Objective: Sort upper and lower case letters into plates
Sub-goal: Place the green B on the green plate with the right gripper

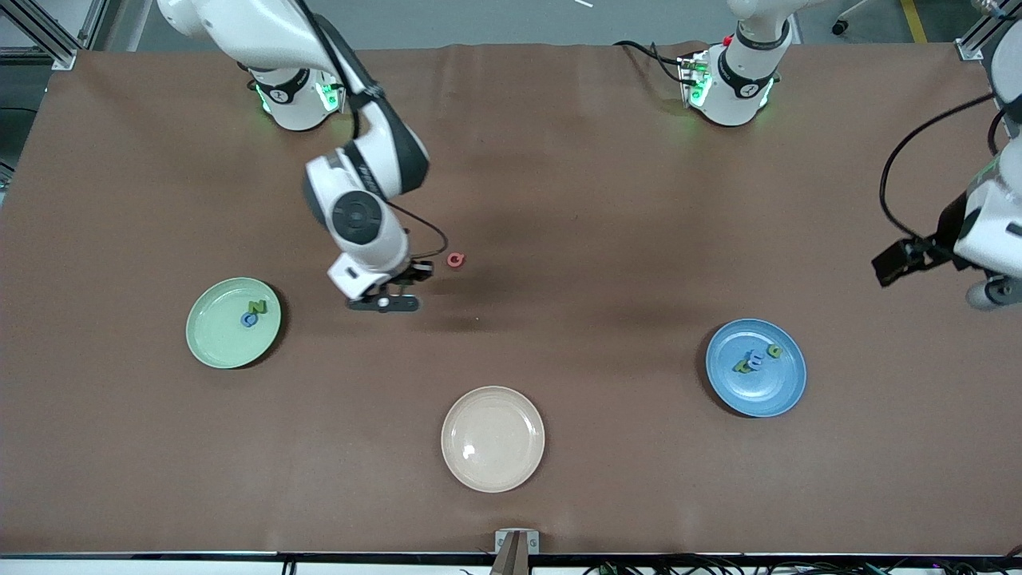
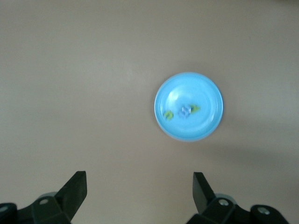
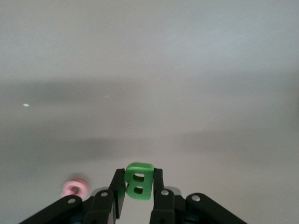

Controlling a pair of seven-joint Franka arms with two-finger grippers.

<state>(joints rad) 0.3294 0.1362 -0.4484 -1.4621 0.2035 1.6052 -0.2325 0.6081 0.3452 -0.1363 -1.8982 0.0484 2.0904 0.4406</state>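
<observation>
The right gripper (image 3: pixel 138 193) was closed on a green letter B (image 3: pixel 138 181), pinched by its side edges between the two fingers and hanging over the bare brown surface (image 1: pixel 607 200) left of centre in the front frame. A red letter (image 1: pixel 456 259) lay on the surface just to the right of that gripper in the front frame.

B being a capital, the carry probably called for the mint green plate (image 1: pixel 209 351) at lower left, where a green N-like letter (image 1: pixel 256 307) and a blue letter (image 1: pixel 248 319) already lay. The release would go best low and over bare plate, so the B neither bounced out nor knocked the two there.

The left gripper (image 2: pixel 140 191) hung wide open and empty at the right edge of the front frame, on the move, with the blue plate (image 1: pixel 778 395) below it.

The three small letters (image 1: pixel 754 360) on the blue plate were too small to read, so their case could not be confirmed. The red letter's shape was also unclear. In the front view the B was hidden by the gripper. The cream plate (image 1: pixel 493 438) at lower centre held nothing.
</observation>
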